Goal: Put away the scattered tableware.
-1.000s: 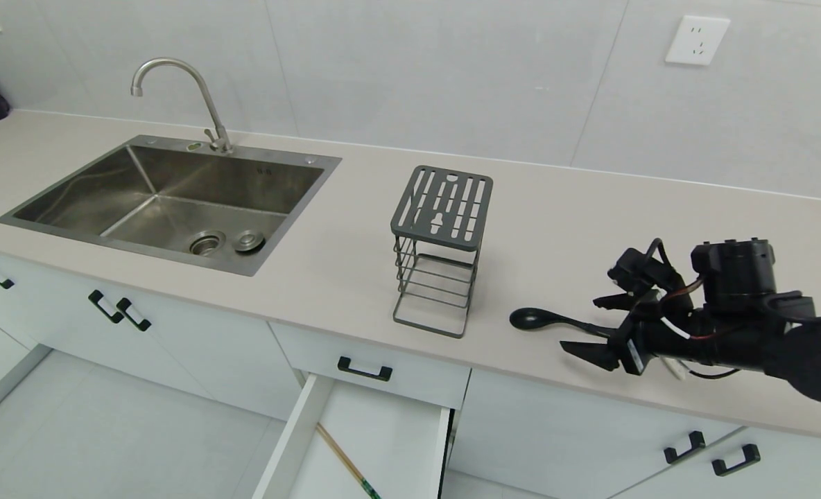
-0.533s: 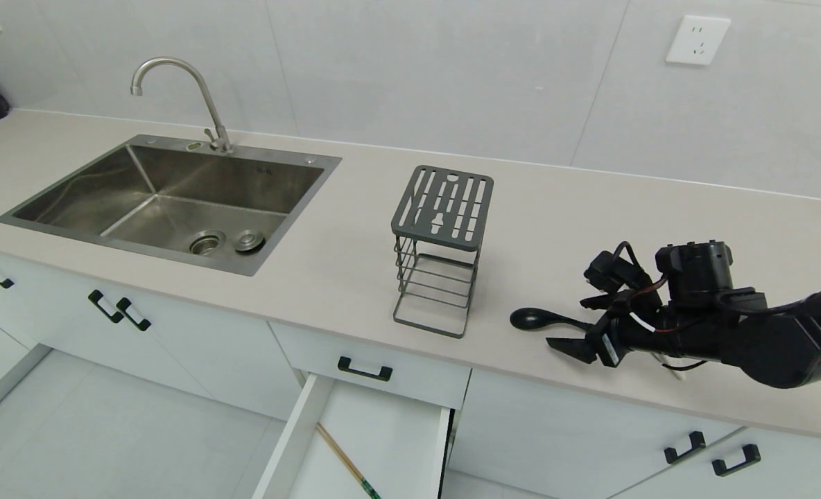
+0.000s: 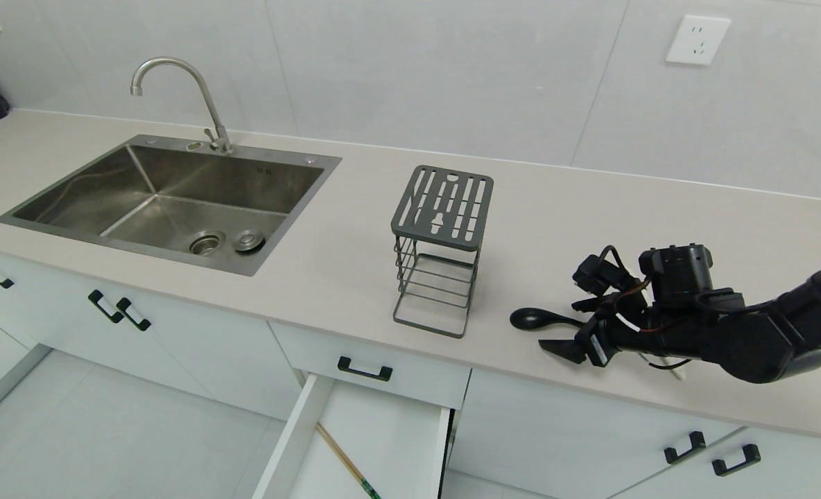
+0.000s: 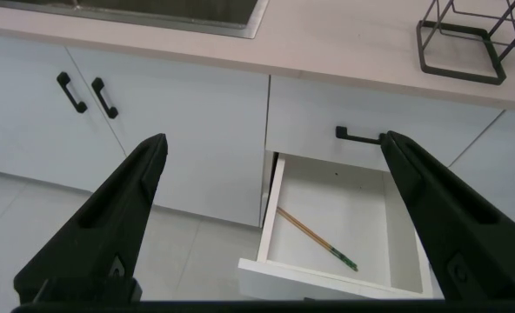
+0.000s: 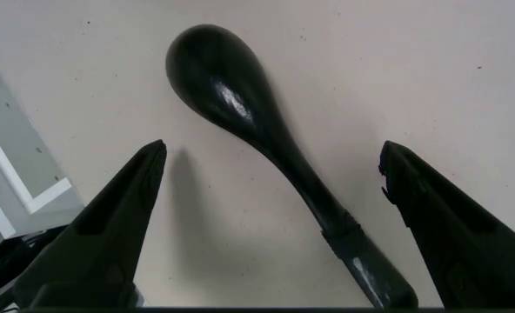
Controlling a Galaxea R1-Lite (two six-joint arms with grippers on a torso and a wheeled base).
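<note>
A black spoon lies flat on the table at the lower right of the head view, near the front edge, with its bowl pointing toward the wire rack and its handle running under the right arm. The right gripper sits low over the spoon's handle with its fingers spread apart, one on each side and neither touching it. In the right wrist view the spoon lies between the two open fingers of that gripper.

The rack stands upright in the middle of the head view, between the spoon and the sink, which fills the upper left along with its faucet. Below the rack a drawer is pulled out, and a chopstick with a green tip lies inside.

The left gripper hangs in front of the cabinets with its fingers wide apart and holding nothing. Beyond it are the drawer, the chopstick and the foot of the rack.
</note>
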